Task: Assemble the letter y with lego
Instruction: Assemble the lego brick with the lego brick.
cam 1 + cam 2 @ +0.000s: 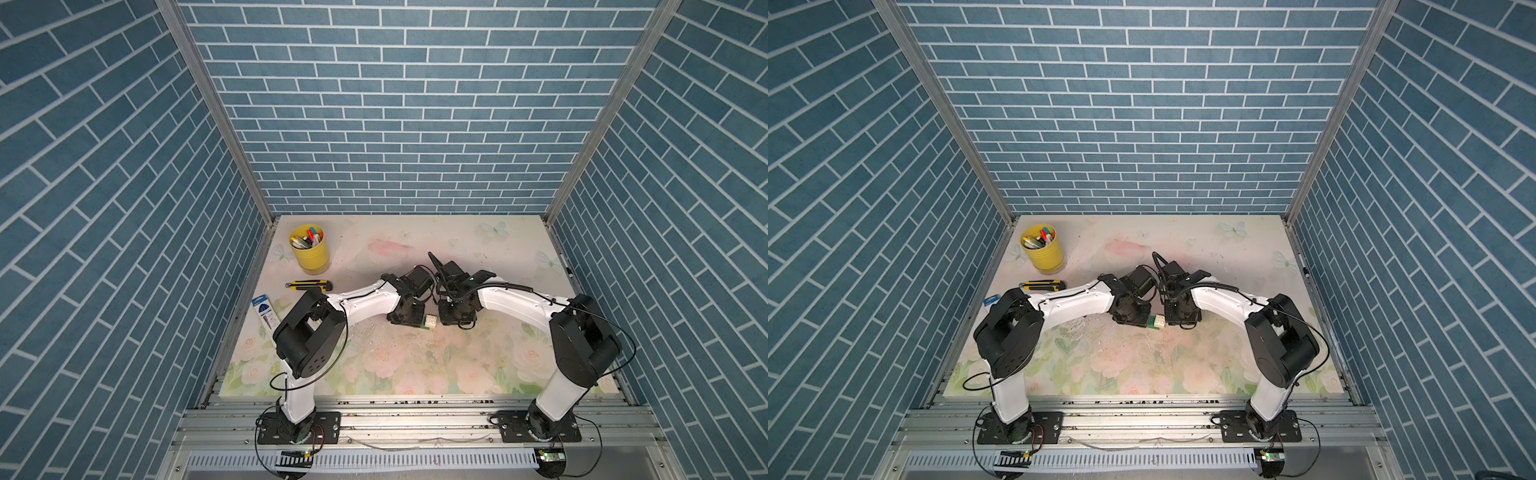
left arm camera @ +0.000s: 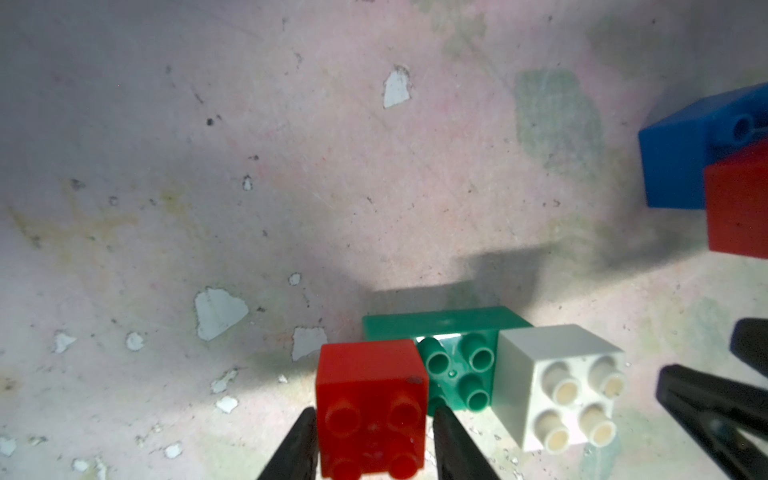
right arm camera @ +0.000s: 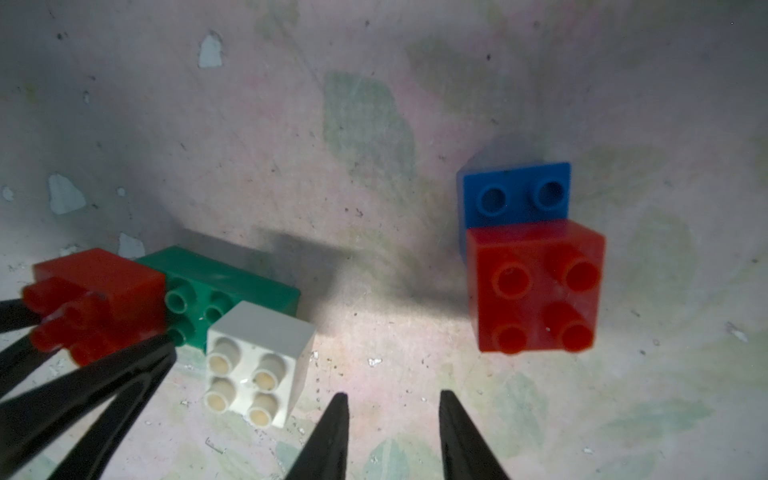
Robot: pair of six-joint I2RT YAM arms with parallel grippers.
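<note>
The letter y's lego stands in two groups on the table. A green brick (image 2: 453, 361) carries a red brick (image 2: 372, 411) on one end and a white brick (image 2: 561, 386) on the other; the white brick (image 1: 430, 321) also shows in both top views. My left gripper (image 2: 376, 432) straddles that red brick, open, with a thin gap at one finger. Apart from them, a second red brick (image 3: 536, 286) sits half over a blue brick (image 3: 515, 195). My right gripper (image 3: 392, 399) hangs open over bare table between the two groups, with nothing in it.
A yellow cup of pens (image 1: 309, 249) stands at the back left. A yellow utility knife (image 1: 309, 285) and a blue packet (image 1: 264, 309) lie near the left edge. The two wrists nearly meet over the flowered table (image 1: 415, 374).
</note>
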